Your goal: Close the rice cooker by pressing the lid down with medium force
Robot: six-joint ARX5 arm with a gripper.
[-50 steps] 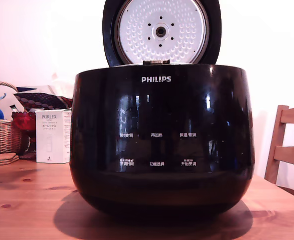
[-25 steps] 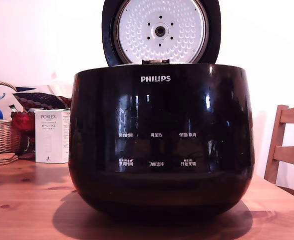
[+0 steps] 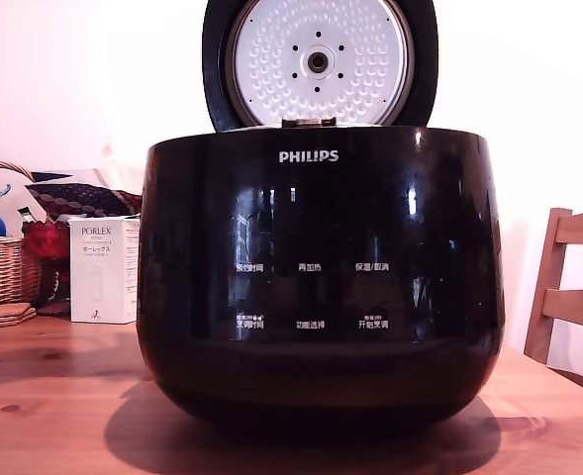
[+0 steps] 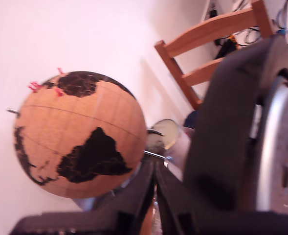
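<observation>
Wooden table (image 3: 53, 396): cooker (image 3: 321, 287) centred, lid (image 3: 320, 61) raised upright. Gripper (image 4: 155, 169) beside lid, fingers together, empty.

The rice cooker (image 3: 319, 282) is glossy black with white lettering. The lid (image 3: 319, 61) has a black rim around a silver-white dimpled plate. The globe (image 4: 80, 134) is cork-tan with black continents and red pins
</observation>
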